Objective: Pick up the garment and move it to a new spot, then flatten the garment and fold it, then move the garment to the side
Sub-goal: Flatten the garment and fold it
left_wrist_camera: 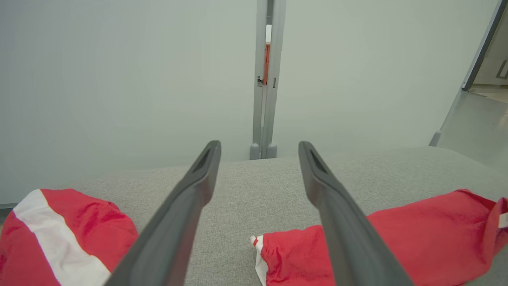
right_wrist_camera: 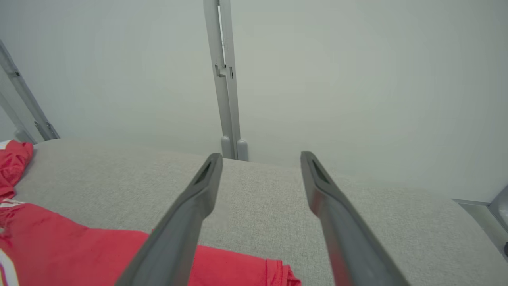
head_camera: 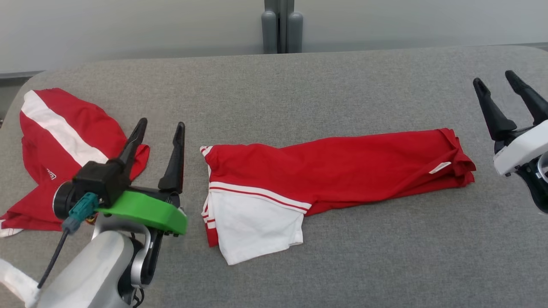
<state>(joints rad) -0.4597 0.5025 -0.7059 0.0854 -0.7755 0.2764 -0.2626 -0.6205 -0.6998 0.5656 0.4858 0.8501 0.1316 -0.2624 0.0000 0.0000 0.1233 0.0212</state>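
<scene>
Lying across the middle of the table (head_camera: 299, 85), your garment (head_camera: 342, 171) is resting folded into a long red strip, with its white part at the left end. Your left gripper (head_camera: 162, 123) is hovering just beside that end, fingers spread wide and gripping nothing. Your right gripper (head_camera: 493, 78) is hanging past the garment's other end, also spread wide and empty, apart from the cloth. A second garment (head_camera: 64, 141) is sitting crumpled at the table's left edge.
</scene>
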